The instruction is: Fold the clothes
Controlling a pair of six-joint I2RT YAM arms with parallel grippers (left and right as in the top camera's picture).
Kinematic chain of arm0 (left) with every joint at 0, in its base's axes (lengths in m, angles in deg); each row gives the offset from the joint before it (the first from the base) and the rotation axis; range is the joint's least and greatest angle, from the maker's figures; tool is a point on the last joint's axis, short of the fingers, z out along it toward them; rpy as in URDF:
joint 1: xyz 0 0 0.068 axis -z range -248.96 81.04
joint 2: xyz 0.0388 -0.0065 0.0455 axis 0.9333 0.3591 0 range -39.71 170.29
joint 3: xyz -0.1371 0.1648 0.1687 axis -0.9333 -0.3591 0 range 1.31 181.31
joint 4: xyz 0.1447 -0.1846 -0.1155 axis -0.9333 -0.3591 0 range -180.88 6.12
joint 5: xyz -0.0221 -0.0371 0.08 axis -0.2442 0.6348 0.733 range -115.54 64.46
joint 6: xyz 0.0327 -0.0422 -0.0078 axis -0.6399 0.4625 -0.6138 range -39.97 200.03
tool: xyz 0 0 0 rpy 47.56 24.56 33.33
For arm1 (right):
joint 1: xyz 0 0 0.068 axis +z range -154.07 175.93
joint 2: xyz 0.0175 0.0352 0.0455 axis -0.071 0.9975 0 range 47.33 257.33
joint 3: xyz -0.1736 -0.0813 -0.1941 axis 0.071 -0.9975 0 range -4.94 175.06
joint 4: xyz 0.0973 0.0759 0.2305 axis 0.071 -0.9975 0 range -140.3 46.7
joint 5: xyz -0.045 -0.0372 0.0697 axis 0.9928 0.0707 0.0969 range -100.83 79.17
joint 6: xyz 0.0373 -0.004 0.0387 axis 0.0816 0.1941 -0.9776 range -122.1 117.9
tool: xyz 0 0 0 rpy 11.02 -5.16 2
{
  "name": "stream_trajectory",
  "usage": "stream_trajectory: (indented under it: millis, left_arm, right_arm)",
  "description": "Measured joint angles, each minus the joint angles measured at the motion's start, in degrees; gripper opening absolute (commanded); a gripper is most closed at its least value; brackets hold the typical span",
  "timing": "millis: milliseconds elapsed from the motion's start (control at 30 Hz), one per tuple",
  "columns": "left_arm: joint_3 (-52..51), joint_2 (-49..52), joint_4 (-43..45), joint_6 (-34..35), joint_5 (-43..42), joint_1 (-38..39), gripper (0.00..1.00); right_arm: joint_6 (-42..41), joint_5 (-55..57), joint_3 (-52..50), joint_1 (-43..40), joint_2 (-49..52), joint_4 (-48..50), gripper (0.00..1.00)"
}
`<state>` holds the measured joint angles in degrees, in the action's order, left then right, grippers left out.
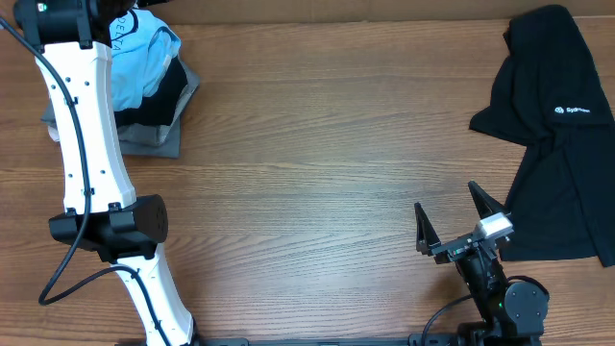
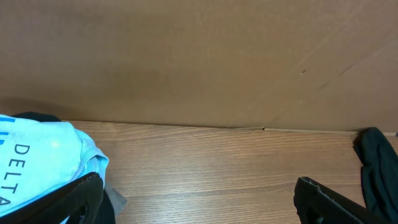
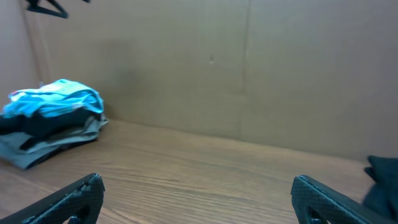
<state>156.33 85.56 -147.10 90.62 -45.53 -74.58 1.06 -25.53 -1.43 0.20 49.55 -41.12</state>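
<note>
Hands both wide, empty: left hand [image 2: 198, 183] held well above the level of light-blue T-shirt [image 2: 37, 162]; black garment [image 1: 562, 125] lies right of right hand [image 1: 446, 197] on worktop [image 1: 317, 144].

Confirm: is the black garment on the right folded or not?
Not folded. The black garment lies loose and rumpled, with an irregular outline and its white logo showing on top.

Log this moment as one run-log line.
left gripper: open, empty, held well above pile level | right gripper: open, empty | light-blue T-shirt: atop pile, far left | black garment: crumpled, unfolded, far right
</note>
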Motion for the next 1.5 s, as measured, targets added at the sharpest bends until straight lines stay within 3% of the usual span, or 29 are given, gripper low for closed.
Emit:
stream_trajectory:
  millis: [400,1500]
  left_arm:
    - [0.0,0.0,0.0,0.0,0.0,0.0,1.00]
    - [0.0,0.0,0.0,0.0,0.0,0.0,1.00]
  right_arm:
    - [0.0,3.0,-2.4,0.0,-1.4,-6.1,1.00]
    - [0.0,2.9,-2.4,0.0,-1.5,-6.1,1.00]
